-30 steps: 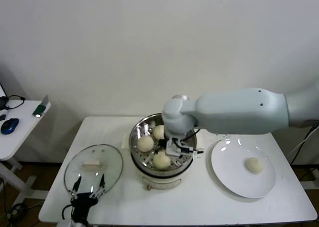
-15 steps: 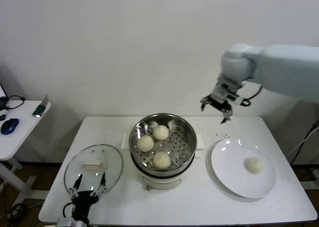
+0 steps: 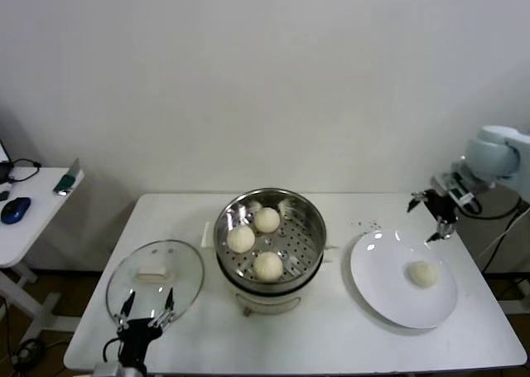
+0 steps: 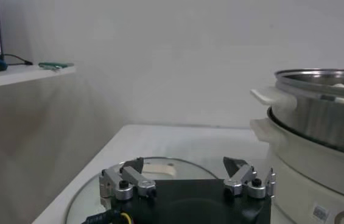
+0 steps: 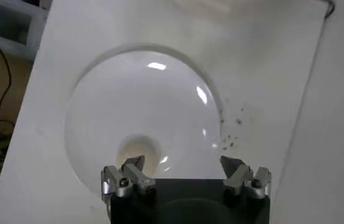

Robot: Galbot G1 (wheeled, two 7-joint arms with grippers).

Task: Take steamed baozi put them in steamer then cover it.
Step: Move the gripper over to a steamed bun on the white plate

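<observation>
The steamer [image 3: 271,236] stands uncovered and reachable from above, three baozi [image 3: 267,266] crowding its basket at twelve, nine and six o'clock, leaving bare perforated floor around three o'clock.

Shiny perforated metal steamer [image 3: 271,228], clear glass cover [image 3: 155,279], glossy white plate [image 3: 403,279].

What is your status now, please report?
Right gripper open, above plate with last baozi. Left gripper open, by cover. Three baozi in steamer. Nothing in the way.
</observation>
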